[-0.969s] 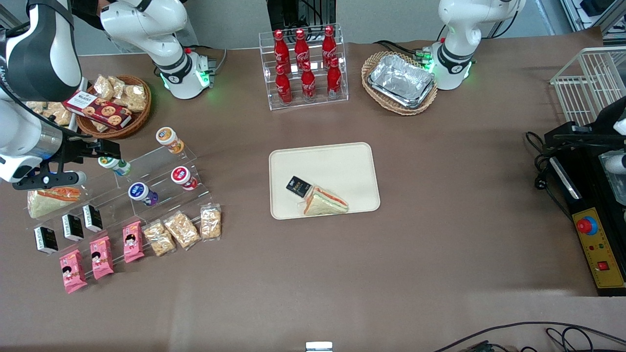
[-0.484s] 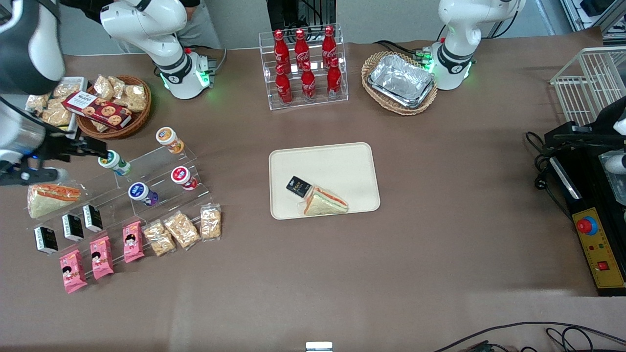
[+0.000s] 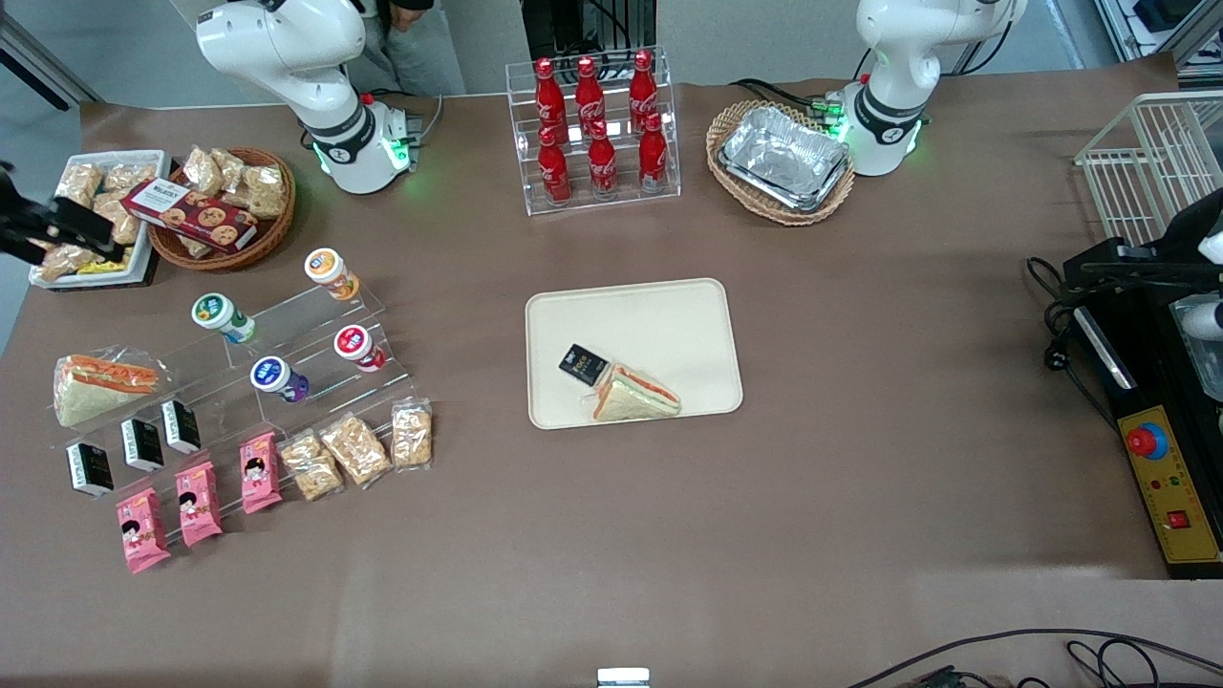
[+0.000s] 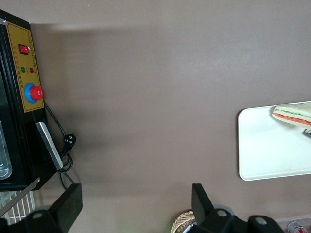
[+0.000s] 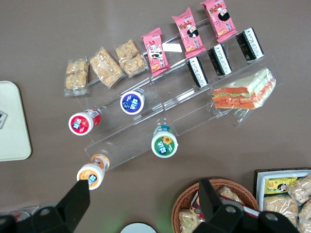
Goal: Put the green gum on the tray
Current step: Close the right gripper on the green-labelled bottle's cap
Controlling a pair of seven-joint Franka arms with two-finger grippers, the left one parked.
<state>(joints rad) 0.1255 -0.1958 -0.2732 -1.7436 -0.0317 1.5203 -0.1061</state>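
While nothing has yet been grasped, we see the task at its outset.
We note the tray holding only a sandwich and a dark packet; the gripper, jaws spread and empty, high above the clear stepped stand where the green gum sits, well apart from the tray.

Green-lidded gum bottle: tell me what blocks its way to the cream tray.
Nothing visible does. The green-lidded gum bottle stands on the clear stepped rack; bare tablecloth lies before the cream rectangular tray. The gripper hangs open, apart from it.
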